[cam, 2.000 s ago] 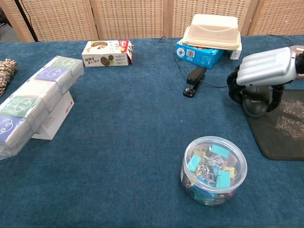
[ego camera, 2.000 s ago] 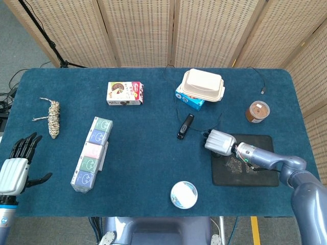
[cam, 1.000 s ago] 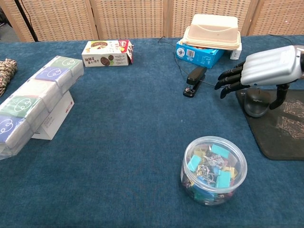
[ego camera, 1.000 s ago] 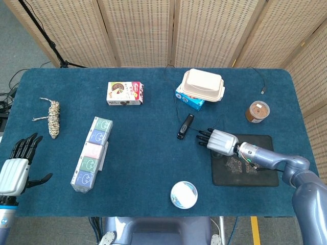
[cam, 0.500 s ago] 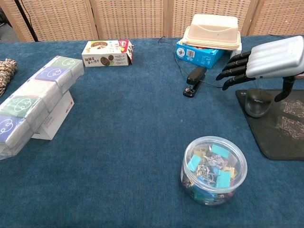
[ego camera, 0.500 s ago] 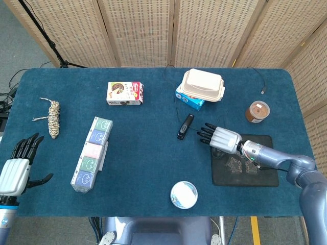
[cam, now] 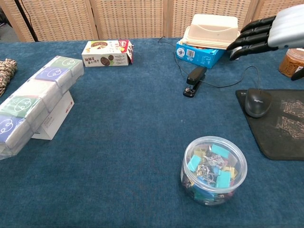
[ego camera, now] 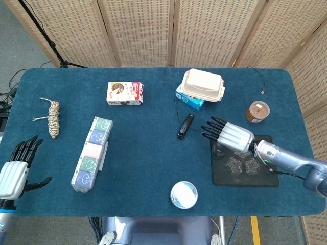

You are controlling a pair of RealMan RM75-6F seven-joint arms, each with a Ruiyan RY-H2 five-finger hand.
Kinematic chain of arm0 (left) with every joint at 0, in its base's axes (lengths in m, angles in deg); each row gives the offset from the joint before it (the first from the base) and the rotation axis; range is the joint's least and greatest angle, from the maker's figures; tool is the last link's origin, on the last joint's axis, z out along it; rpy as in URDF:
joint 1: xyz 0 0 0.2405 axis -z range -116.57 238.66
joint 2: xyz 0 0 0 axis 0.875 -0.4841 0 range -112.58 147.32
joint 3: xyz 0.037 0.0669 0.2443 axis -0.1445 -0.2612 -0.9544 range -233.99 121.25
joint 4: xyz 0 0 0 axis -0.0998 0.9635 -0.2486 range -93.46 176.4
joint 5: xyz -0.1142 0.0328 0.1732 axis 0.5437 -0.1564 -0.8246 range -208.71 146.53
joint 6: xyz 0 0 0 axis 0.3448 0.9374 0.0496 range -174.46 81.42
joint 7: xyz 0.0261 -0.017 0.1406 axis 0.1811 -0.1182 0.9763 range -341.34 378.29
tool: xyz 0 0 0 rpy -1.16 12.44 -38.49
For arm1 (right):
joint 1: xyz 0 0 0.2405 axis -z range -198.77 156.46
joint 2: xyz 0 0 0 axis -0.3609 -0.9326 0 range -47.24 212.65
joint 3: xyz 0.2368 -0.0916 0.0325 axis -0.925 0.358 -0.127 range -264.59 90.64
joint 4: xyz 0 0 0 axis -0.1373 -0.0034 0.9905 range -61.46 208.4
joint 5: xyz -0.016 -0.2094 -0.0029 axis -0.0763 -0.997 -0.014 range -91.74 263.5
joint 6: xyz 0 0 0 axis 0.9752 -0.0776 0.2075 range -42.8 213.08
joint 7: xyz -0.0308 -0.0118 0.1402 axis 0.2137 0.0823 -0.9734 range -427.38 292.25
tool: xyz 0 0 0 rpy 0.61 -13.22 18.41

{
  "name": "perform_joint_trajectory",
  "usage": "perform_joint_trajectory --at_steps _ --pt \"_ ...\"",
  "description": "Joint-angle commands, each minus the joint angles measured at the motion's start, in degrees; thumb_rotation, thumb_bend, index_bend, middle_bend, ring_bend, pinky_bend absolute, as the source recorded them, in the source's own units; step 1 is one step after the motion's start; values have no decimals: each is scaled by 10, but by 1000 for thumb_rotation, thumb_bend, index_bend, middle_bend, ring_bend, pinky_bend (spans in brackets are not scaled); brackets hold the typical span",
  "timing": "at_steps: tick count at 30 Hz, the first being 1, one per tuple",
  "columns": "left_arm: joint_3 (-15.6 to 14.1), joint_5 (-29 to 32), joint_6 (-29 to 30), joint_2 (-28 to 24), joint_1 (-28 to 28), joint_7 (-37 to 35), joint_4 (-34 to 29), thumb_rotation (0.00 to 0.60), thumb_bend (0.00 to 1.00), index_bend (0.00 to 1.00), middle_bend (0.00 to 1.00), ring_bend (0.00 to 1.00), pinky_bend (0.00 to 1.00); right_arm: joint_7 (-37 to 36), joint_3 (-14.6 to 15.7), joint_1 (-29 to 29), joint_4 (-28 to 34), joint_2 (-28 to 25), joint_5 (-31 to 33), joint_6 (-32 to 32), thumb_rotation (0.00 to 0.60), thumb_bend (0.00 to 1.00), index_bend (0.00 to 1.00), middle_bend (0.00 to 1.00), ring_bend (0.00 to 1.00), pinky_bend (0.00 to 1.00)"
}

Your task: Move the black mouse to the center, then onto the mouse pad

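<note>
The black mouse lies on the far-left corner of the dark mouse pad, its cable trailing toward the back of the table. Nothing touches it. My right hand floats well above it, fingers stretched out and apart, holding nothing. From the head view that right hand hangs over the mouse pad at its left end and covers a small part of the mouse. My left hand is off the table's front-left corner, fingers spread and empty.
A black stapler lies left of the pad, beside the mouse cable. A clear tub of clips stands at the front. Behind are a blue box under a beige container, a snack box and a brown jar. Tissue packs lie left.
My right hand opened off the mouse, then rose straight up from it. The mouse stayed on the pad's corner. The left hand barely moved.
</note>
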Motion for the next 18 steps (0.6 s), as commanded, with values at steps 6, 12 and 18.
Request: perform_joint_trajectory --at_steps 6,12,18 --pt "-9 -13 35 3 -23 28 4 600 131 0 0 0 0 82 -57 134 210 -125 176 -71 600 0 0 0 0 0" --pt "-16 -16 47 10 -35 59 5 600 131 0 0 0 0 73 -67 241 269 -141 263 -128 600 0 0 0 0 0" --pt "-21 -14 53 16 -45 75 17 600 131 0 0 0 0 30 -71 341 291 -129 307 -201 600 0 0 0 0 0"
